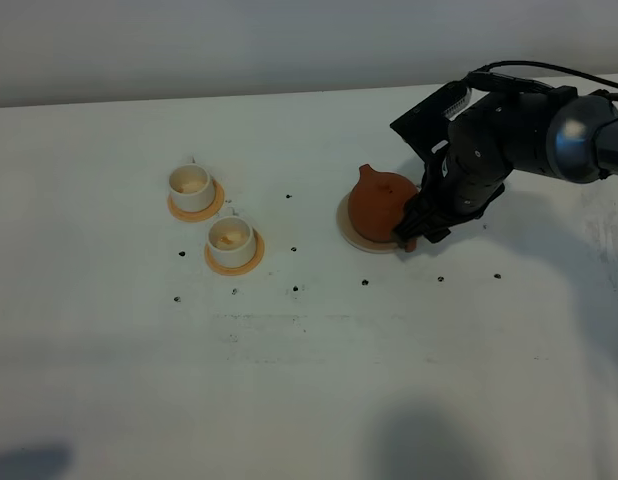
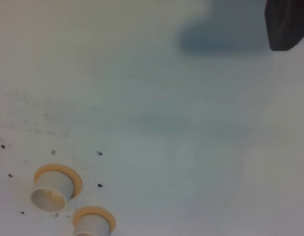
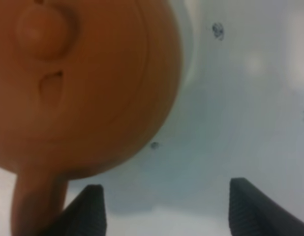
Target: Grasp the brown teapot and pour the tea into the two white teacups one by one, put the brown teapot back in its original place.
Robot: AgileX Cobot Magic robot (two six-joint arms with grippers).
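**White bench (image 1: 309, 400), brown teapot (image 1: 379, 205) on its saucer (image 1: 347, 226), right hand (image 1: 417, 228) open beside the handle (image 3: 36, 206)**

Bare white surface fills the foreground, with small black marks (image 1: 293, 290) dotted nearer the camera than the teapot. Left of the teapot and well apart from it, the nearer of the two white teacups (image 1: 230, 236) stands on an orange-tan coaster (image 1: 234, 267). The teapot itself sits upright on the cream saucer, lid knob (image 3: 41, 27) up, spout (image 1: 365, 172) turned to the far left, handle toward the camera. The right hand is low at that handle: in the wrist view its two dark fingers (image 3: 90, 211) stand wide apart, one just beside the handle, with only bench between them. The black arm (image 1: 529, 140) reaches in from the teapot's right. Farther back and left of the teapot, the second teacup (image 1: 191, 184) stands on its own coaster. The left hand shows only as a dark finger edge in its own wrist view, so its state cannot be told.
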